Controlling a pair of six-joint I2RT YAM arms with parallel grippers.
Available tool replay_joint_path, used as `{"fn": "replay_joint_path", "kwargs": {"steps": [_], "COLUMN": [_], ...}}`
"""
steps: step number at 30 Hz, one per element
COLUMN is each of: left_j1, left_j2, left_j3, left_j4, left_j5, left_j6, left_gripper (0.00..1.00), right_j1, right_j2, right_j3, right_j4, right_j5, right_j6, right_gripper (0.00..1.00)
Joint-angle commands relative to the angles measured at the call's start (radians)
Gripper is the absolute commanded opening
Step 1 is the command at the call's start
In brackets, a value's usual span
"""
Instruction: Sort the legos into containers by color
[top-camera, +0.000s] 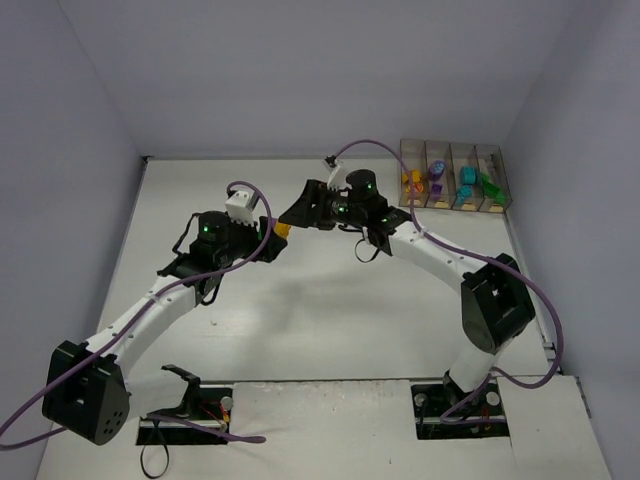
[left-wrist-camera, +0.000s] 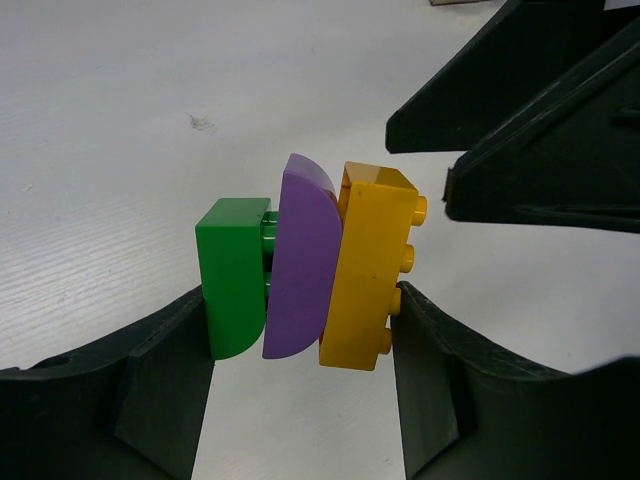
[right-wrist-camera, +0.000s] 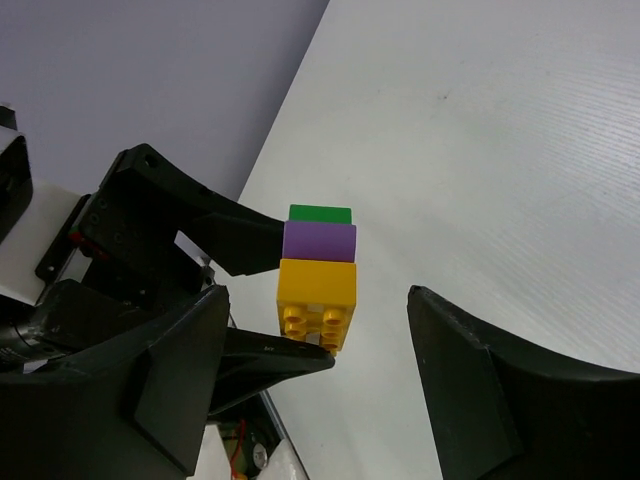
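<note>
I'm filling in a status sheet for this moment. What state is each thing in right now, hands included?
left hand: shut on the brick stack, holding it in the air.
brick stack: green, purple and yellow bricks joined, yellow end toward the right hand.
right hand: open, close by the yellow end, not gripping it.
containers: upright, with sorted bricks inside, one colour per bin.

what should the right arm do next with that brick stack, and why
Probably ease the right gripper forward and close it on the yellow brick. Its jaws stand open just short of that brick, which is the end piece of the green-purple-yellow stack clamped in the left gripper. Pulling it off looks like the way to start splitting the colours.
</note>
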Motion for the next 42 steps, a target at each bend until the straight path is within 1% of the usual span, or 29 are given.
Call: {"fn": "replay_joint_path", "kwargs": {"steps": [1,3,13,16,18,19,21,22,24,25,26,29,34,37,42], "left_j1": [-0.005,-0.005,-0.004,-0.005,-0.005,-0.005,-0.004,-0.004,-0.001,0.005,0.010,0.036,0.093,0.130,0.140], "left_j2": [-0.032,-0.032,-0.025,-0.025,-0.024,-0.024,-0.024,-0.022,-0.024,-0.024,-0.025,-0.033,-0.051,-0.056,-0.027], "left_j3": [0.068,0.068,0.065,0.065,0.065,0.066,0.063,0.063,0.063,0.063,0.062,0.068,0.071,0.080,0.111], "left_j4": [0.087,0.087,0.092,0.096,0.093,0.093,0.092,0.090,0.078,0.073,0.067,0.066,0.069,0.072,0.093], "left_j5": [0.004,0.004,0.004,0.004,0.004,0.004,0.006,0.003,-0.003,-0.013,-0.013,0.027,0.104,0.147,0.355], "left_j6": [-0.007,-0.007,-0.013,-0.015,-0.015,-0.015,-0.016,-0.022,-0.030,-0.039,-0.044,-0.059,-0.068,-0.061,-0.004], "left_gripper": [0.29,0.28,0.29,0.28,0.28,0.28,0.29,0.35,0.48,0.60,0.65,0.75,0.76,0.76,0.76], "right_j1": [0.016,0.021,0.041,0.041,0.041,0.041,0.041,0.041,0.034,0.030,0.016,-0.028,-0.119,-0.165,-0.185], "right_j2": [-0.007,0.000,0.025,0.029,0.031,0.031,0.030,0.030,0.028,0.026,0.025,0.019,0.008,0.006,0.013], "right_j3": [0.014,0.015,0.024,0.020,0.018,0.018,0.017,0.017,0.017,0.015,0.012,0.004,0.000,0.015,0.044], "right_j4": [0.072,0.067,0.065,0.067,0.067,0.067,0.067,0.059,0.052,0.046,0.044,0.041,0.024,0.009,-0.037], "right_j5": [-0.020,-0.021,-0.040,-0.041,-0.041,-0.038,-0.035,-0.032,-0.028,-0.029,-0.032,-0.057,-0.135,-0.228,-0.395], "right_j6": [-0.001,-0.004,-0.004,-0.006,-0.009,-0.009,-0.019,-0.026,-0.047,-0.055,-0.061,-0.093,-0.159,-0.206,-0.299], "right_gripper": [0.68,0.65,0.59,0.49,0.40,0.32,0.23,0.13,0.07,0.04,0.03,0.01,0.01,0.01,0.00]}}
